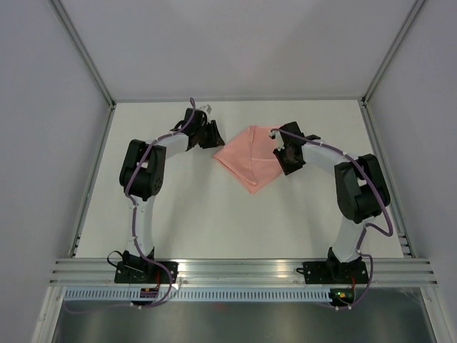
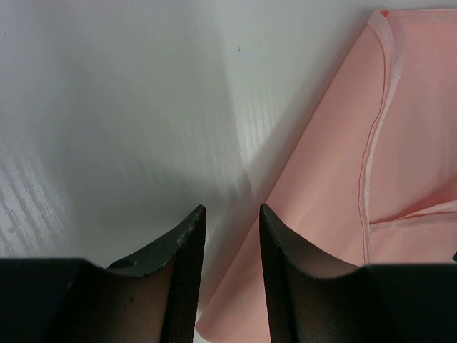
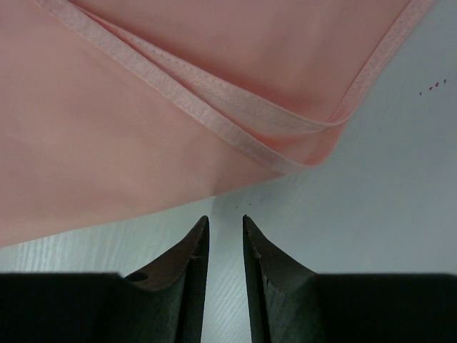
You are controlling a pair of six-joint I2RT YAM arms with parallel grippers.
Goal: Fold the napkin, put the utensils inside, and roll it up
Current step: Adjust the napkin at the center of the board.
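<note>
The left gripper (image 2: 231, 209) is hovering with its jaws narrowly parted on nothing, the folded napkin (image 2: 335, 179) lying just to the right of its tips. The right gripper (image 3: 225, 218) is showing a similar slim, empty gap, with the cloth's doubled hem just ahead. Both are hanging over a white table (image 1: 214, 221) enclosed by pale grey walls (image 1: 71, 57); the overhead view is showing the napkin lying between them.

Plain grey walls (image 1: 235, 43) rise behind and beside the white table (image 1: 214, 229); a ribbed aluminium rail (image 1: 243, 270) edges its near side.
</note>
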